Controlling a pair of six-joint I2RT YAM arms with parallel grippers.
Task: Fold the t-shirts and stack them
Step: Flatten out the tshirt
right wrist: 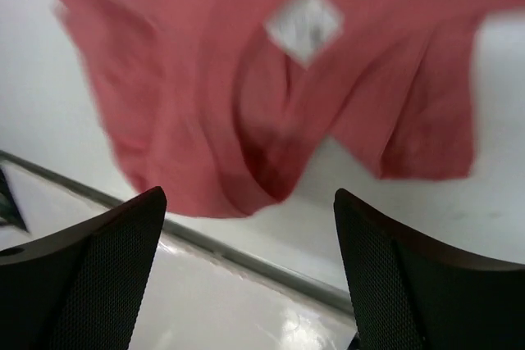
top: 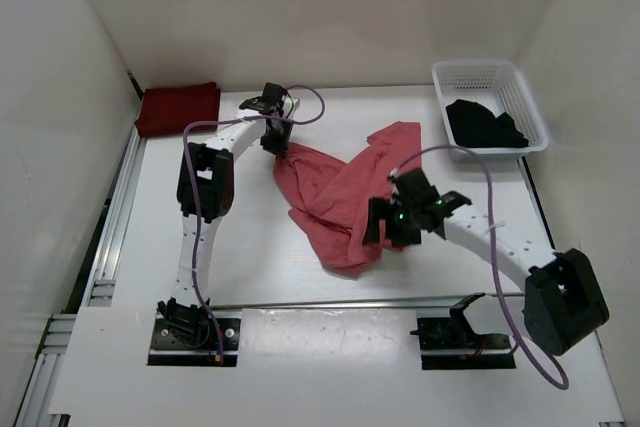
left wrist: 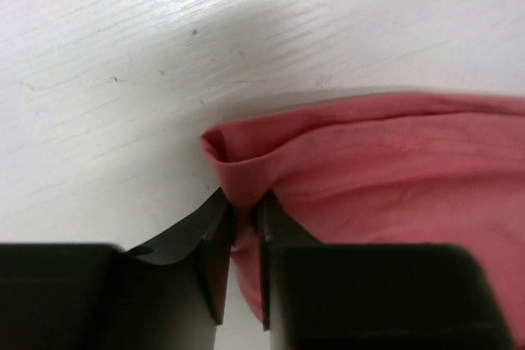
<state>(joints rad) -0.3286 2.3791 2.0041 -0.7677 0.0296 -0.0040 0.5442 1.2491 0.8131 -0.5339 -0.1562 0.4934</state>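
Note:
The salmon pink t-shirt (top: pixel 345 192) lies crumpled in the middle of the table. My left gripper (top: pixel 278 142) is at its far left corner, and the left wrist view shows the jaws (left wrist: pixel 244 219) shut on a pinched fold of the pink cloth (left wrist: pixel 385 170). Over the shirt's near right edge my right gripper (top: pixel 385 222) stands open; in the right wrist view (right wrist: pixel 248 202) nothing is between its fingers, and the shirt (right wrist: pixel 205 79) with its white label (right wrist: pixel 303 22) lies just beyond them. The dark maroon t-shirt (top: pixel 178 107) sits folded at the far left. The black t-shirt (top: pixel 483 125) lies in the basket.
The white mesh basket (top: pixel 520 82) stands at the far right corner. A metal strip (top: pixel 350 302) crosses the table near the arm bases, and a rail (top: pixel 110 227) runs along the left edge. White walls close in the left, back and right.

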